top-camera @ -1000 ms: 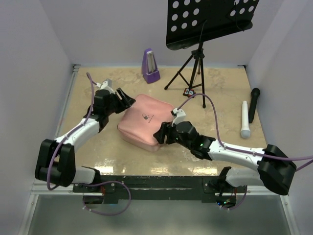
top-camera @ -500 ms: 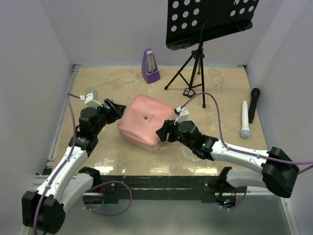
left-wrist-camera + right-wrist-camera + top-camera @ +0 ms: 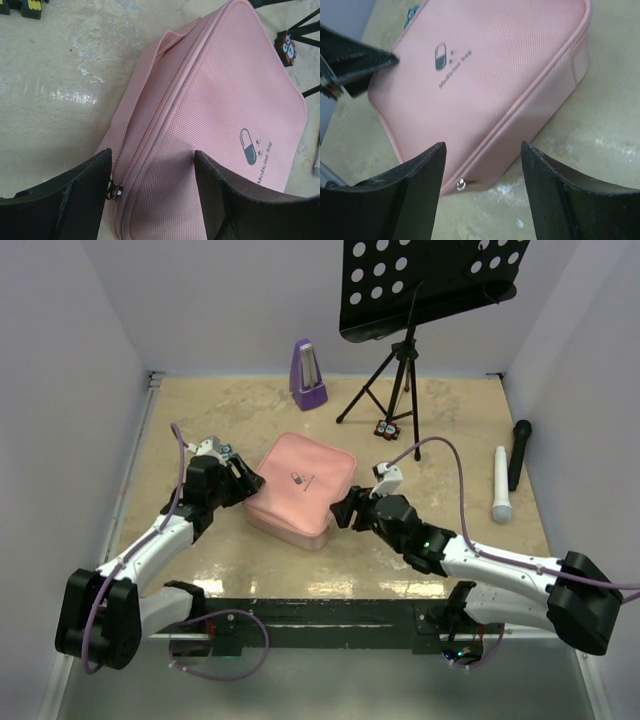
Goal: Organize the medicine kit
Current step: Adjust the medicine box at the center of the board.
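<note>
On the left part of the table [image 3: 190, 410], the left gripper [image 3: 244, 482] stood with its jaws wide apart at the left corner of the medicine kit [image 3: 300, 485]. The zip seam and a metal zip pull [image 3: 115, 190] showed between its fingers, and I could not tell if they touched the fabric. The pink kit lay closed near the middle of the table, its pill logo facing up. Behind it, at the far edge, stood a purple metronome [image 3: 308, 375]. The right gripper [image 3: 346, 512] was at the kit's near right corner, also spread wide and holding nothing. Farther right stood a black music stand [image 3: 402, 360], with a small dark object [image 3: 386, 428] at its feet. Near the right edge lay a white microphone [image 3: 501, 485] and, just beside it, a black microphone [image 3: 519, 453].
</note>
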Robot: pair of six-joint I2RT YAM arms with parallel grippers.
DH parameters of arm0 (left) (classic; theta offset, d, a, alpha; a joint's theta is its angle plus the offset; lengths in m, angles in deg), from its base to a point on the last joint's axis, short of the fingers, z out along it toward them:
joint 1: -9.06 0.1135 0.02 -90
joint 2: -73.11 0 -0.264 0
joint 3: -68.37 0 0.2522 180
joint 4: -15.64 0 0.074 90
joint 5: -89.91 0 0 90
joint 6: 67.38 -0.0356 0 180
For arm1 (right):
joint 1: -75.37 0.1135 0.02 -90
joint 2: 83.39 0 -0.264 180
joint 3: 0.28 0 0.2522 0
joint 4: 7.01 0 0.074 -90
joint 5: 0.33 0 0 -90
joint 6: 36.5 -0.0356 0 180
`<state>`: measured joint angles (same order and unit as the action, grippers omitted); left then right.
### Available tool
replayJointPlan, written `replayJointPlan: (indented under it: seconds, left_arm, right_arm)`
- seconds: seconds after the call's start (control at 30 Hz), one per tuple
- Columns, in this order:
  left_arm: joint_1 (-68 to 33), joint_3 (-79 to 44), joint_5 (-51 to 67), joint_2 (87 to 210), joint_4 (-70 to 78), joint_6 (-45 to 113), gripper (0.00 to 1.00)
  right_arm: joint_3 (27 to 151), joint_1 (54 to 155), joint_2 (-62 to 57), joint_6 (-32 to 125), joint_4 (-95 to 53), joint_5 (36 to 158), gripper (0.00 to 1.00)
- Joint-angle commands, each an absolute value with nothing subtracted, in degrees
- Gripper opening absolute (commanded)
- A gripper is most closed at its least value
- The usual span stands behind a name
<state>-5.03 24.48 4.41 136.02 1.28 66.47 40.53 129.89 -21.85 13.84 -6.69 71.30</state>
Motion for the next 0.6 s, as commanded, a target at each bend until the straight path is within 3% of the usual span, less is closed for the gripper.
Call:
replayJointPlan:
  seconds: [0.0, 0.23, 0.43, 0.57]
  left_arm:
    - [-5.5, 21.1, 7.0, 140.0, 3.2, 65.4, 0.7]
    - [-5.6, 23.1, 4.6, 136.1, -0.3, 64.9, 0.7]
    - [-5.8, 26.7, 0.4, 118.2, -5.4, 68.4, 0.71]
    - [-6.8, 33.4, 8.4, 109.5, -4.6, 71.5, 0.67]
  right_arm:
    - [50.5, 127.6, -17.1, 15.1, -6.4, 58.8, 0.66]
    - [60.6, 116.3, -2.5, 18.3, -4.7, 59.2, 0.68]
    - [65.3, 113.2, 4.3, 21.2, -0.8, 63.6, 0.71]
    - [69.5, 112.3, 9.9, 22.0, -0.5, 66.5, 0.71]
